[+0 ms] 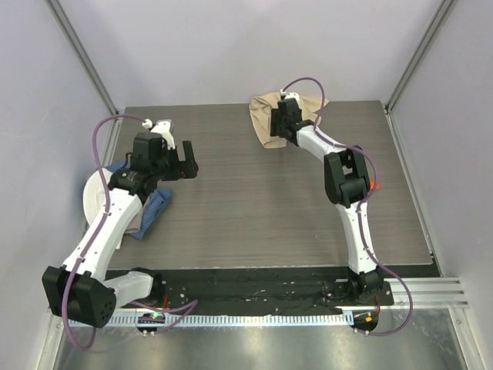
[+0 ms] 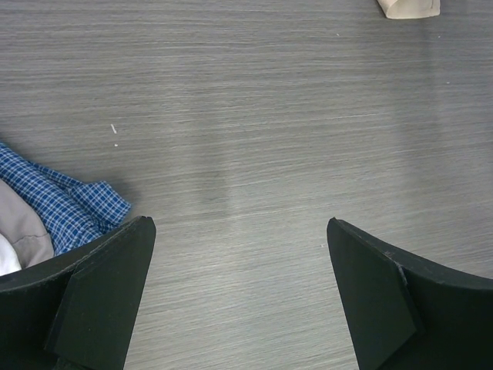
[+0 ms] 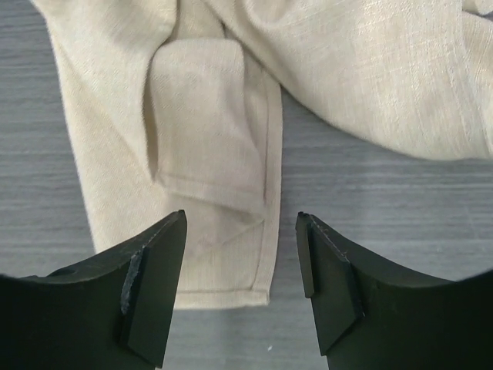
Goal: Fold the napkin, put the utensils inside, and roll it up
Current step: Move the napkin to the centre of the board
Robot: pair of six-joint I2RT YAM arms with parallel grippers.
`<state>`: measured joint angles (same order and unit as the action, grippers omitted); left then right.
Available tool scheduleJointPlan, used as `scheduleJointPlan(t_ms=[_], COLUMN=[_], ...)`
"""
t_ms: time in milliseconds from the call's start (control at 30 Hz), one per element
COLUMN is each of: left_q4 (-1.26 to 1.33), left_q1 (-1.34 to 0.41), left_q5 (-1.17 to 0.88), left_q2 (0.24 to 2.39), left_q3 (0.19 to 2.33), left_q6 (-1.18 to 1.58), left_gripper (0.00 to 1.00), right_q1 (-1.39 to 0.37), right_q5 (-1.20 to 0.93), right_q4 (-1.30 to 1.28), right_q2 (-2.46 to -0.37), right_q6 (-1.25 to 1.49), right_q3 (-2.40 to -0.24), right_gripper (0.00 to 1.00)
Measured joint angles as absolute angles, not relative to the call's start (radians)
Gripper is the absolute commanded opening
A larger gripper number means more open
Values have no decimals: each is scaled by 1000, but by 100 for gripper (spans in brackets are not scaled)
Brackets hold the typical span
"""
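The beige napkin (image 1: pixel 264 116) lies crumpled at the far edge of the table. My right gripper (image 1: pixel 280 127) hovers over it. In the right wrist view the napkin (image 3: pixel 200 139) shows loose folds, and its hemmed corner lies between the open jaws of the right gripper (image 3: pixel 241 220), which hold nothing. My left gripper (image 1: pixel 179 165) hangs wide open and empty over bare table at the left. Its wrist view shows the left gripper (image 2: pixel 239 223) over bare wood and a napkin corner (image 2: pixel 408 8) far off. Of the utensils, only a sliver of orange (image 1: pixel 375 186) shows by the right arm's elbow.
A blue checked cloth (image 1: pixel 154 210) lies bunched at the table's left side, beside a white plate (image 1: pixel 94 196) that is partly under the left arm. That blue cloth (image 2: pixel 65 199) also reaches the left edge of the left wrist view. Grey walls close in the table on three sides.
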<state>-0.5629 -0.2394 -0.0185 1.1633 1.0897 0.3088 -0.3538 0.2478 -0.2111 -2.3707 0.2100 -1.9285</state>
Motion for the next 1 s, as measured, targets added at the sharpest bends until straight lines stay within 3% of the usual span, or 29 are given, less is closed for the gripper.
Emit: scheduleJointPlan(t_ms=[100, 300, 800, 833, 933, 1000], left_q4=[-566, -574, -581, -581, -581, -581], left_q1=[-239, -239, -239, -239, -239, -239], left_q5=[-19, -19, -18, -19, -18, -18], left_q2=[1170, 1192, 1211, 1211, 1211, 1211], left_q3=[1090, 1090, 1090, 1090, 1090, 1090], left_q6=[306, 306, 306, 306, 306, 306], left_gripper=[100, 100, 100, 100, 100, 100], right_q1=[-337, -313, -308, -307, -307, -308], right_q5=[235, 178, 83, 83, 76, 67], right_q4=[-215, -217, -221, -221, -227, -232], right_q2=[-2420, -2479, -2531, -2535, -2536, -2536], right_q6=[203, 184, 163, 163, 160, 161], right_q3=[-1991, -2067, -2116, -2117, -2124, -2125], right_gripper=[63, 47, 47, 34, 11, 7])
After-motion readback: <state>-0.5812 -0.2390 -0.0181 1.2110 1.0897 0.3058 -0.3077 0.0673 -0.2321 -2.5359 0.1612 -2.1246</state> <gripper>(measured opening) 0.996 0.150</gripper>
